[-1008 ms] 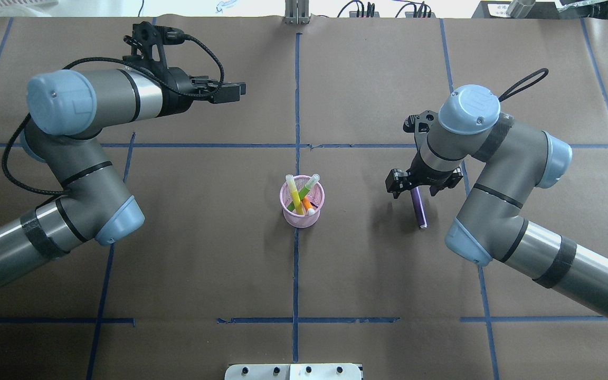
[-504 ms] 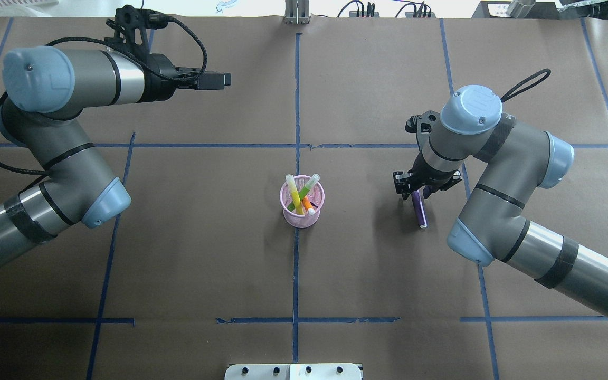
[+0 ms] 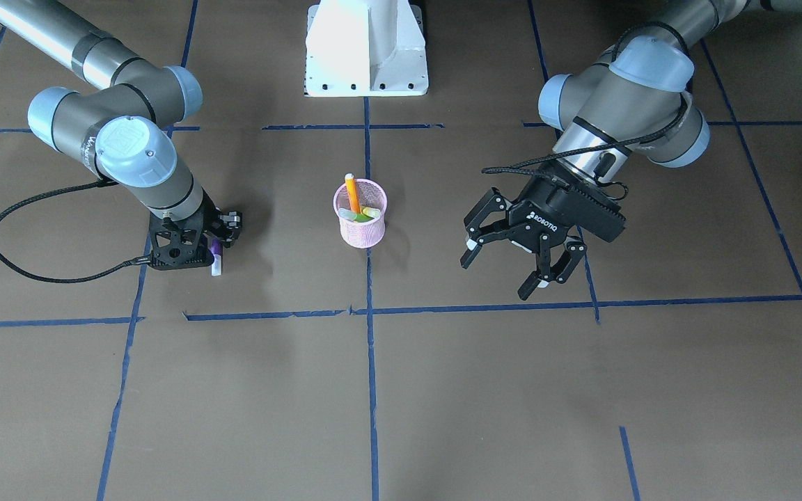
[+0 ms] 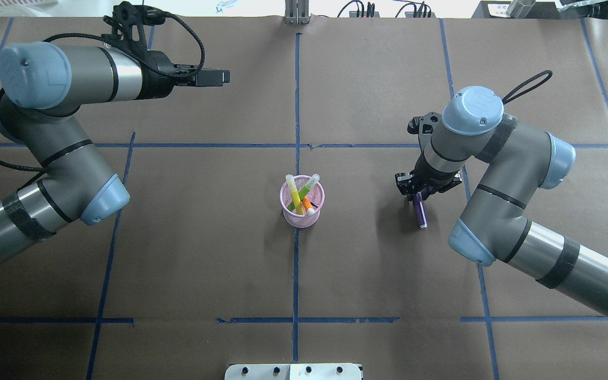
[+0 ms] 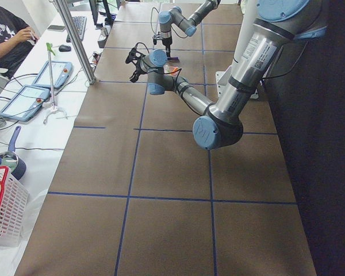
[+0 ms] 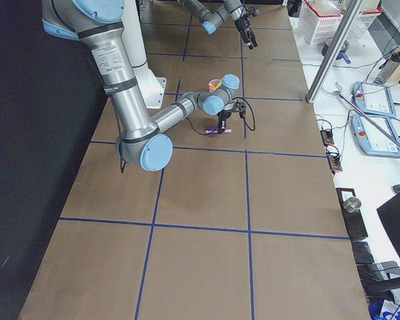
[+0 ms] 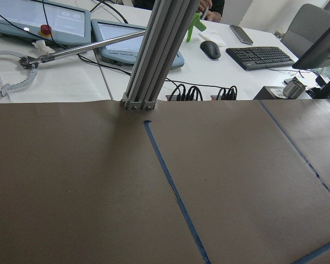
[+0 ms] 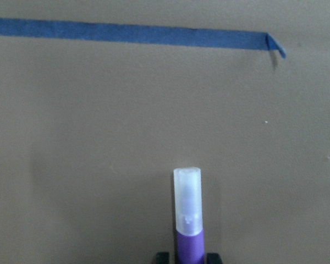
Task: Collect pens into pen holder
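Note:
The pink mesh pen holder (image 4: 303,211) (image 3: 360,229) stands at the table's middle. It holds an orange pen (image 4: 308,205) (image 3: 352,193), a green pen (image 4: 309,186) and a yellow-green one (image 4: 295,196). The purple pen (image 4: 419,213) (image 3: 216,263) (image 8: 188,220) lies flat on the table to the holder's right. My right gripper (image 4: 416,194) points straight down over its far end. In the right wrist view a black fingertip sits just off each side of the purple barrel. My left gripper (image 3: 509,268) (image 4: 223,77) hangs wide open and empty, far back on the left.
The white robot base (image 3: 366,49) sits at the near edge. An aluminium post (image 4: 296,13) (image 7: 154,55) stands at the far edge, with teach pendants and cables beyond. A person (image 5: 6,34) sits at a desk off the table. Blue tape lines grid the brown table.
My right gripper has come down over the purple pen and its fingers have drawn in around it. My left arm has swung back and to the left, still open.

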{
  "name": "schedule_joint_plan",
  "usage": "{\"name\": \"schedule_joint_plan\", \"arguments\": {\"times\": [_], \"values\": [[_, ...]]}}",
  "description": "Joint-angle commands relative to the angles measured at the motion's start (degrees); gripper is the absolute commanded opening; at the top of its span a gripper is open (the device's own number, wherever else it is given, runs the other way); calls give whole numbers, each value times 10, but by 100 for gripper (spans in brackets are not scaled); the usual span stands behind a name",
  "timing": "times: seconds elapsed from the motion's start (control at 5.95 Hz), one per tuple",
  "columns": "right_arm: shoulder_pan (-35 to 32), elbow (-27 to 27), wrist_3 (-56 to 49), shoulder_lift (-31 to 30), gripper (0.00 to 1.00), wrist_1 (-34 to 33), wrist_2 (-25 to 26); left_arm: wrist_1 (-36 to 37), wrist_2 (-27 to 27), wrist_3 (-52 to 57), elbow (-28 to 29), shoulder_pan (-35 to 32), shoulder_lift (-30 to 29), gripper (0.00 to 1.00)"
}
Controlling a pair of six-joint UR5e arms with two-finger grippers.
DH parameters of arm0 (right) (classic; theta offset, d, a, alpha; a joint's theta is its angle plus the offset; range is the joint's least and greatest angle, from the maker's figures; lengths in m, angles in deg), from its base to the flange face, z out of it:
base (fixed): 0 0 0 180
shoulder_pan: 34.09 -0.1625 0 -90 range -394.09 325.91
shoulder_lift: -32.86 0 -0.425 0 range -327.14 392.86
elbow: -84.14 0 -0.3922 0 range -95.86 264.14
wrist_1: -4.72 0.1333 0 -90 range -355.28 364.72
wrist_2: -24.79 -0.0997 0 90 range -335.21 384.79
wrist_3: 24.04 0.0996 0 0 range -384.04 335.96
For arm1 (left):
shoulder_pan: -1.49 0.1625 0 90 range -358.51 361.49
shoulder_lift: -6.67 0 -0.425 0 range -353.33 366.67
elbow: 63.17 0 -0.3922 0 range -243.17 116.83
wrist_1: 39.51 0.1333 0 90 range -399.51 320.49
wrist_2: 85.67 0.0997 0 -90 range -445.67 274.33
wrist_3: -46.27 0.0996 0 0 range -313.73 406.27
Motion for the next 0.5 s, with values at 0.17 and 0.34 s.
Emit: {"name": "schedule_joint_plan", "arguments": {"times": [0.17,0.34], "values": [[0,1,1,0,1,-1,-1,0,-6,-10,-1,-5,-1,100],[-1,1,1,0,0,-1,-1,0,-10,-11,-1,-6,-1,100]]}}
